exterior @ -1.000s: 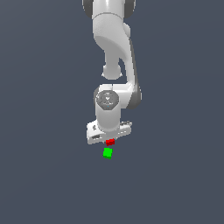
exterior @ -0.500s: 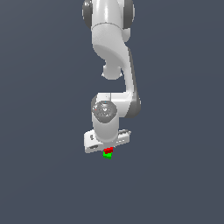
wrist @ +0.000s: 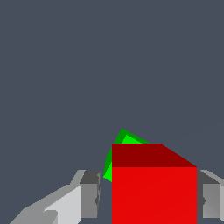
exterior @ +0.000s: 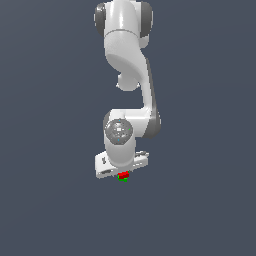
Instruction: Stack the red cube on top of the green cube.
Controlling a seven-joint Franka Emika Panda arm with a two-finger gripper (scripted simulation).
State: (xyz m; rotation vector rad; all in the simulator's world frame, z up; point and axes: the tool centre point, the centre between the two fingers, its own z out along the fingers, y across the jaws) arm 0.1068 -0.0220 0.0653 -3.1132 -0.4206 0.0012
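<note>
Here, in the wrist view, one finger (wrist: 85, 194) of the gripper (wrist: 148, 199) stands apart from the red cube (wrist: 153, 188), with a clear gap between its pad and the cube's face. The other finger, on the far side of the cube, sits just beside that face, but the picture does not show if it touches. So the claw looks opened, or just opening, and not pressing on the cube from both sides.

Behind the red cube, a corner of the green cube (wrist: 118, 151) shows. It is turned relative to the red one, and it sticks out more toward the side of the free finger. This suggests that the red cube is not centred on it, although the depth is hard to judge from this view.

In the exterior view, the gripper (exterior: 121, 172) is low, and the red cube (exterior: 123, 174) sits right over a thin strip of the green cube (exterior: 122, 178), as if resting on it.

The risk now is probably in the retreat. If the near finger drags on the red cube while rising, or if the cube overhangs too much, it may tip or slide off the green one. A straight lift with both fingers free seems the safe way.
</note>
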